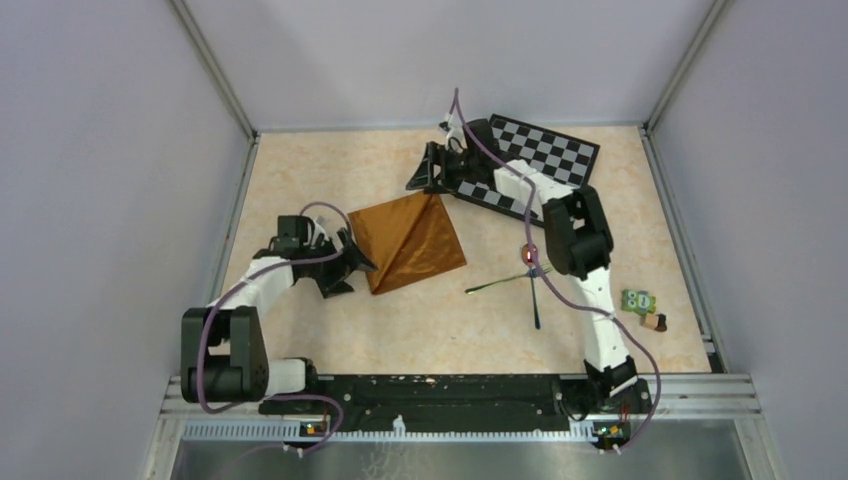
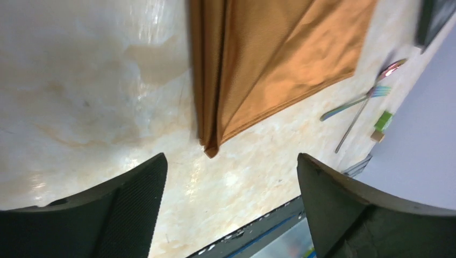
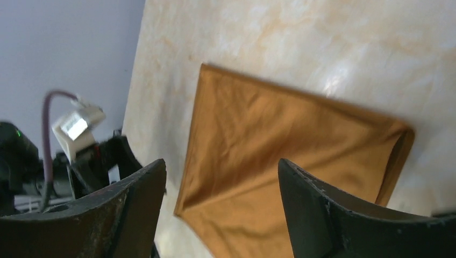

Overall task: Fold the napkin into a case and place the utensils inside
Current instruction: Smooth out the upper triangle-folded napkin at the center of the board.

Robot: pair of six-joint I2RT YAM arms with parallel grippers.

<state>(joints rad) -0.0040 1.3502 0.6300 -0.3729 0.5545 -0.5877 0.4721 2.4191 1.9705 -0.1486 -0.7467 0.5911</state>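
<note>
We are mid-fold: the napkin (image 1: pixel 408 243) is lying partly folded mid-tabletop (image 1: pixel 420 330). The left jaws and right jaws are gaping wide, empty, beside its corners. The utensils (image 1: pixel 532 290) are lying crossed to its right. Next, likely, regripping an edge.

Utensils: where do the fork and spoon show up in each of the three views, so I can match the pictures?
Top external: the utensils lie crossed, right of centre, to the right of the napkin.
Left wrist: upper right, past the napkin.
Right wrist: not in it.
Shared landmark: the napkin, seen in all three views.
</note>
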